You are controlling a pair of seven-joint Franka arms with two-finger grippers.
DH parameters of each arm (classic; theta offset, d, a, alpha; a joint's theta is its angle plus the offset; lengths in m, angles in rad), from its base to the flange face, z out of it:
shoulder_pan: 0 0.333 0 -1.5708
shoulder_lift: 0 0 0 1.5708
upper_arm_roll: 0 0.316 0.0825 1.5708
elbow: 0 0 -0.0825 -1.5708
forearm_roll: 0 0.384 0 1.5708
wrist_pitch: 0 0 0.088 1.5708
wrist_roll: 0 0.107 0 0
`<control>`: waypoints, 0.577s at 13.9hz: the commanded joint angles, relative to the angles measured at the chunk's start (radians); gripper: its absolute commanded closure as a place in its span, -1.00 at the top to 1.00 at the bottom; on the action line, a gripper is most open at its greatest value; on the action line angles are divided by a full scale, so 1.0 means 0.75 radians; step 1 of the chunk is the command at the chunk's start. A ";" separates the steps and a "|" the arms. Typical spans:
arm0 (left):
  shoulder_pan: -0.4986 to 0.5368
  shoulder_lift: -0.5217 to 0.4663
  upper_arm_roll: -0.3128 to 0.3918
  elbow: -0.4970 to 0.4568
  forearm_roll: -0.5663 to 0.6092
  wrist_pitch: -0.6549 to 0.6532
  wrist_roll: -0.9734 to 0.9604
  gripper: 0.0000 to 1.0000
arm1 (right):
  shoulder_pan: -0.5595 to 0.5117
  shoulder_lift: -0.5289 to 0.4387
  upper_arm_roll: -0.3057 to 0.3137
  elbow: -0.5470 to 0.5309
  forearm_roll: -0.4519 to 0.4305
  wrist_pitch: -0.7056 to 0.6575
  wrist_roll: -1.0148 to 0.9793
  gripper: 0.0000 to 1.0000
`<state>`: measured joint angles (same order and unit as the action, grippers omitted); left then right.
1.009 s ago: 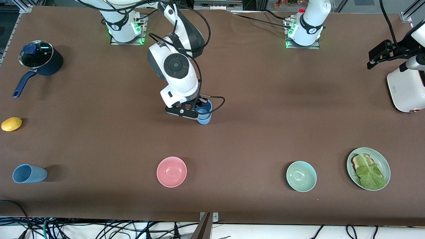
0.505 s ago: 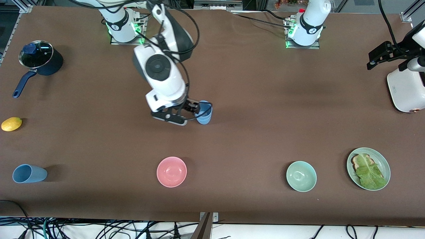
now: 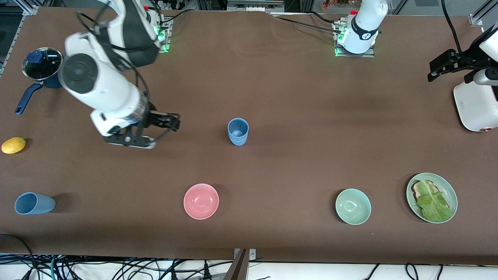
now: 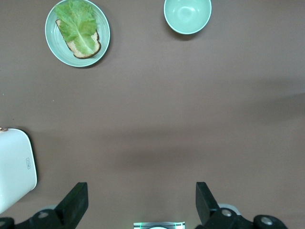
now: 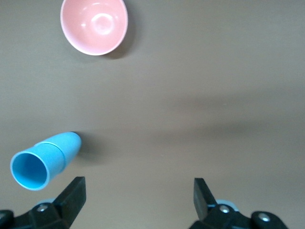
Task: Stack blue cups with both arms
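Note:
Two blue cups (image 3: 237,131) stand nested upright mid-table; the stack also shows in the right wrist view (image 5: 43,160). A third blue cup (image 3: 34,203) lies on its side near the front edge at the right arm's end. My right gripper (image 3: 174,122) is open and empty, up over bare table beside the stack toward the right arm's end; its jaws stand wide apart in the right wrist view (image 5: 138,191). My left gripper (image 3: 437,68) waits open and empty by the toaster at the left arm's end, with its jaws wide apart in the left wrist view (image 4: 141,195).
A pink bowl (image 3: 201,201), a mint-green bowl (image 3: 353,206) and a plate (image 3: 451,190) with toast and lettuce stand along the front. A white toaster (image 3: 476,103) is at the left arm's end. A lidded dark pot (image 3: 46,68) and a lemon (image 3: 13,145) are at the right arm's end.
My right gripper has let go of the upper cup, leaving it nested in the stack, and has swung away toward the right arm's end. The left arm has barely moved.

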<state>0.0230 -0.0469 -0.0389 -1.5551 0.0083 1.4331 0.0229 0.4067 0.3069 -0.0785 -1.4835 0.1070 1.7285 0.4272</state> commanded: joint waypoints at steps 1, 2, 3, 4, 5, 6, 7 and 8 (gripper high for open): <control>-0.002 -0.013 0.003 -0.017 -0.034 -0.009 -0.014 0.99 | -0.106 -0.137 0.025 -0.098 0.009 -0.042 -0.152 1.00; -0.002 -0.013 0.003 -0.017 -0.034 -0.011 -0.014 0.99 | -0.153 -0.172 0.029 -0.118 0.005 -0.069 -0.199 1.00; -0.004 -0.013 0.003 -0.017 -0.034 -0.011 -0.012 0.99 | -0.200 -0.204 0.043 -0.125 0.003 -0.098 -0.242 1.00; -0.004 -0.011 0.003 -0.017 -0.034 -0.011 -0.012 0.99 | -0.247 -0.235 0.056 -0.129 0.001 -0.130 -0.283 1.00; -0.004 -0.011 0.003 -0.017 -0.034 -0.011 -0.012 0.99 | -0.284 -0.272 0.062 -0.143 -0.003 -0.147 -0.320 1.00; -0.004 -0.011 0.003 -0.017 -0.034 -0.011 -0.012 0.99 | -0.309 -0.305 0.062 -0.147 -0.008 -0.165 -0.346 1.00; -0.006 -0.011 0.003 -0.017 -0.034 -0.011 -0.012 0.99 | -0.335 -0.335 0.062 -0.147 -0.010 -0.200 -0.369 1.00; -0.006 -0.011 0.003 -0.017 -0.034 -0.011 -0.012 0.99 | -0.366 -0.358 0.070 -0.147 -0.018 -0.220 -0.395 1.00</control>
<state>0.0214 -0.0460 -0.0396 -1.5596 0.0081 1.4318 0.0225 0.1788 0.1059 -0.0583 -1.5498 0.1051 1.5855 0.1675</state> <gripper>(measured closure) 0.004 0.000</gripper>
